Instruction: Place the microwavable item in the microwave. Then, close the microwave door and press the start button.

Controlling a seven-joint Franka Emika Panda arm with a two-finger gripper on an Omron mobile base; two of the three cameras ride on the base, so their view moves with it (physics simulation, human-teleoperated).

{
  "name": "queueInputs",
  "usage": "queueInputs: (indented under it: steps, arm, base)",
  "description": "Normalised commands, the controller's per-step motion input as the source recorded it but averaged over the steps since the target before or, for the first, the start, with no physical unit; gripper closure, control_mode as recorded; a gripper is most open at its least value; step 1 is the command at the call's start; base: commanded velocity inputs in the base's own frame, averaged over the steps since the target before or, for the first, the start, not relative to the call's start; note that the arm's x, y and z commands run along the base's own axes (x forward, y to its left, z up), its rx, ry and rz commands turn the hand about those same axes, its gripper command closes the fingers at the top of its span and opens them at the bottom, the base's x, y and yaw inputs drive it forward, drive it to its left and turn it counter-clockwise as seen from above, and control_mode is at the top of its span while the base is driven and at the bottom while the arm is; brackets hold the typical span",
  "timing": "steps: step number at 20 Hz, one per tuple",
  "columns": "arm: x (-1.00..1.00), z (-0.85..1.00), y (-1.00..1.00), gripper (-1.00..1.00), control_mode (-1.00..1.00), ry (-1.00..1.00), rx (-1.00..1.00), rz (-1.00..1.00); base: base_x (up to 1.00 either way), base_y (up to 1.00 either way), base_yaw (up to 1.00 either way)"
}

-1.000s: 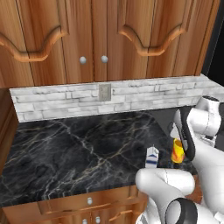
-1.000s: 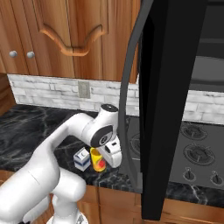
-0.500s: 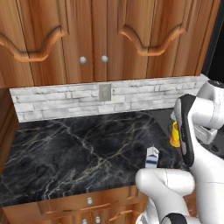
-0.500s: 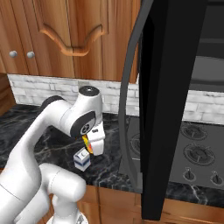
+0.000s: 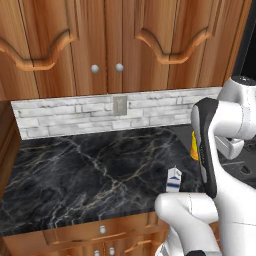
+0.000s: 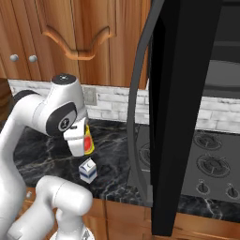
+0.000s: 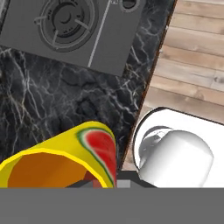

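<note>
The tool (image 7: 94, 183) is pinched on the yellow cup (image 7: 65, 159), held lifted above the black marble bench (image 5: 90, 175). A milk carton (image 6: 87, 170) stands below. The microwave door (image 6: 180, 112) hangs open beside the stovetop (image 6: 211, 164).

Two base views from behind, sharing the black counter (image 5: 90, 175); hand view close above counter.

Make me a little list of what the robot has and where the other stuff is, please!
holding: yellow cup, lifted off the counter
gripper: shut on the cup
cup picture: a red and green watermelon slice
milk carton: upright on the counter, below the cup
microwave door: wide open
stove: beyond the open door
</note>
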Motion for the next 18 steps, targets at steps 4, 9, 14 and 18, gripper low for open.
queueInputs:
  steps: [4, 9, 14, 18]
  arm:
    - [-0.43, 0.09, 0.24, 1.0, -1.0, 0.0, 0.0, -0.05]
    - [-0.28, 0.02, 0.18, 1.0, -1.0, 0.05, 0.0, -0.02]
    - [-0.1, 0.01, 0.15, 1.0, -1.0, 0.07, 0.0, 0.0]
    - [-0.04, 0.11, 0.11, 1.0, -1.0, 0.08, 0.0, 0.0]
  base:
    - [0.0, 0.0, 0.0]
    - [0.0, 0.0, 0.0]
    - [0.0, 0.0, 0.0]
    - [0.0, 0.0, 0.0]
